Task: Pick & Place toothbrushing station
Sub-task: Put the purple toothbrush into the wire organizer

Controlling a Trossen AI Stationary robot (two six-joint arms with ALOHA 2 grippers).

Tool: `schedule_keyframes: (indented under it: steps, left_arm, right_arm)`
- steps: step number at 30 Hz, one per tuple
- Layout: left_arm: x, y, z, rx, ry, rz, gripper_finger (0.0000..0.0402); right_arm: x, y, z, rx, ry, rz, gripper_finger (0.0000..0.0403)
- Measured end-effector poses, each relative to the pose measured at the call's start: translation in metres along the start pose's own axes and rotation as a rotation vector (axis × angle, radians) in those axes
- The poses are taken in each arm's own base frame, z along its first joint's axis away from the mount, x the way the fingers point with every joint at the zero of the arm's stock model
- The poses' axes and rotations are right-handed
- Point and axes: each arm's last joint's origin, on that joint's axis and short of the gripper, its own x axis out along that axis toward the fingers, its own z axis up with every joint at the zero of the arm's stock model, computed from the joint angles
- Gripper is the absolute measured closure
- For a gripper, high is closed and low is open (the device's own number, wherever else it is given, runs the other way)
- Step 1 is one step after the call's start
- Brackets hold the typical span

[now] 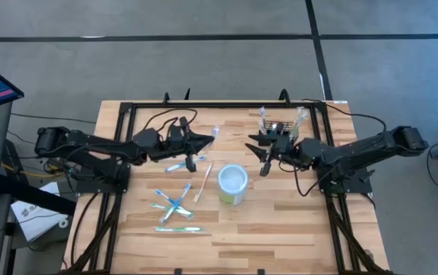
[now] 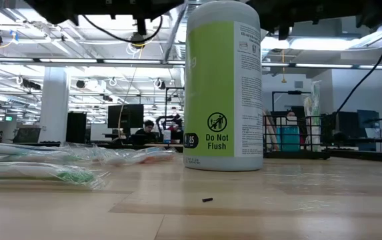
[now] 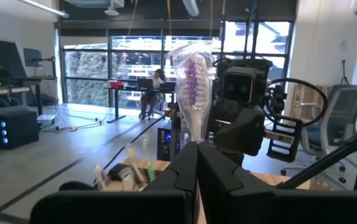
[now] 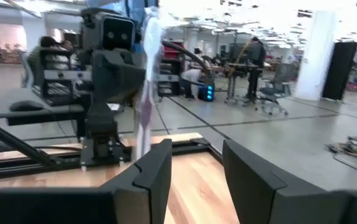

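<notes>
The left gripper jaws pinch a wrapped purple-bristled toothbrush, the right gripper jaws stand apart beside the small black wire-mesh basket.

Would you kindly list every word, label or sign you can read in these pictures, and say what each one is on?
"Do Not Flush", under a crossed-out circle sign: on the white-and-green canister, low view.
Fine print and a dark mark with letters at the label's lower left: too small to read.
Paper on the floor beside the table: printing too small to read.
Nothing else is legible.

The wooden table carries wrapped toothbrushes, a cup and a mesh basket.
</notes>
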Motion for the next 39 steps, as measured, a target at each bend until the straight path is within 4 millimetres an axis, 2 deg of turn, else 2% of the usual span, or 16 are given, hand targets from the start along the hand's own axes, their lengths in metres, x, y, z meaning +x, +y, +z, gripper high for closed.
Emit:
schedule_keyframes:
  steps: [10,19,24,39]
  left_arm:
    - [0.036,-0.007,-0.006,0.031,0.017,-0.005,0.0401]
    - [0.061,-0.013,-0.009,0.060,0.013,-0.038,0.0401]
    - [0.067,-0.014,-0.009,0.063,0.009,-0.061,0.0401]
    - [0.067,-0.014,-0.008,0.061,-0.002,-0.063,0.0401]
  right_arm:
    - [0.005,-0.003,0.011,0.008,-0.039,0.047,0.0269]
    - [0.008,-0.007,0.011,0.012,-0.046,0.072,0.0269]
    - [0.007,-0.007,0.014,0.022,-0.074,0.102,0.0269]
    - [0.009,-0.012,0.019,0.055,-0.130,0.181,0.0269]
